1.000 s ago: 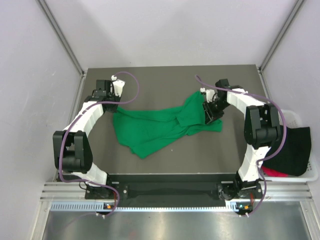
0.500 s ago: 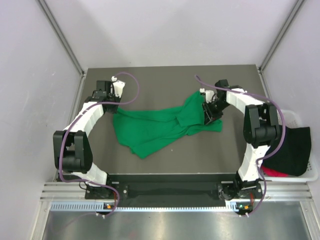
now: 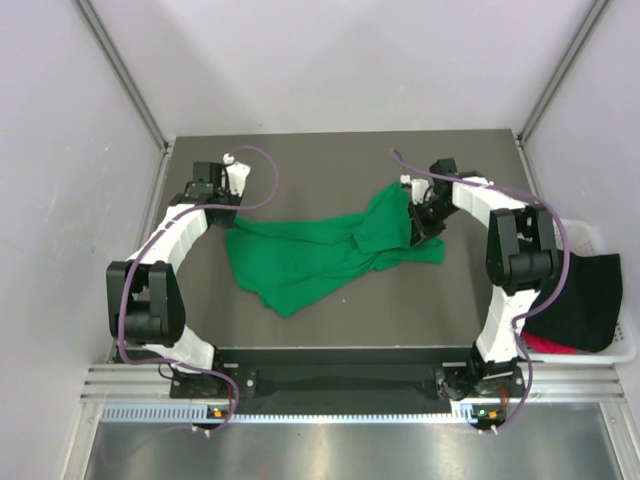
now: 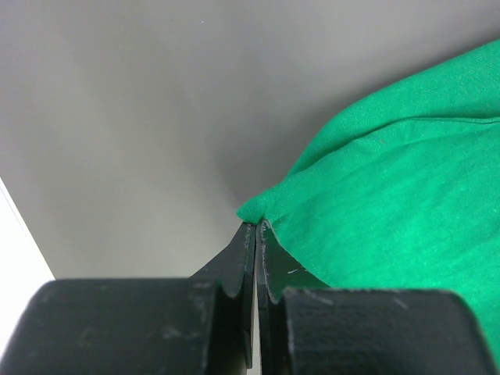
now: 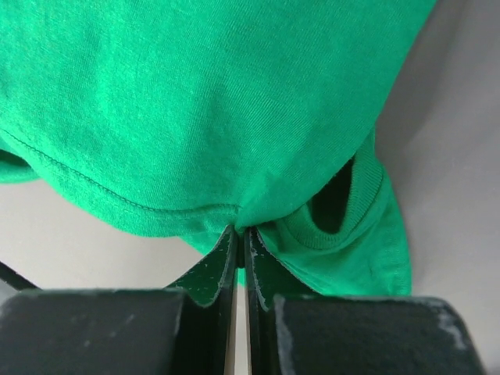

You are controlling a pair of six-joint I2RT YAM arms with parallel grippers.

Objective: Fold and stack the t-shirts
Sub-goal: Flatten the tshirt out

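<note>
Green t-shirt (image 3: 310,255) lies crumpled across the middle of the tabletop (image 3: 330,165), reaching from near the left edge toward the right edge. Bare grey surface lies between it and the far edge. Its widest, flattest part sits left of centre and runs down toward the near edge. The right part is bunched into a raised fold closer to the right edge.

The left gripper (image 4: 255,228) is at the shirt's left-hand corner, raised a little way above the table. In the left wrist view its two black fingers are pressed together, and the tip of the cloth corner is pinched right at their ends. The rest of the cloth spreads away to the right of the fingers, and grey tabletop fills the view beyond.

The right gripper (image 5: 241,233) is at the raised fold on the shirt's right side. Its fingers are clenched too, with a thin strip of green showing between them where they grip a stitched hem. Just right of the fingers the ribbed neck opening (image 5: 332,205) gapes, dark inside.

Off the right edge, beside the near right corner, a white basket (image 3: 622,352) holds a black t-shirt (image 3: 585,300) that drapes over its rim. A red t-shirt (image 3: 545,345) shows beneath it. Both are well apart from the green one.
</note>
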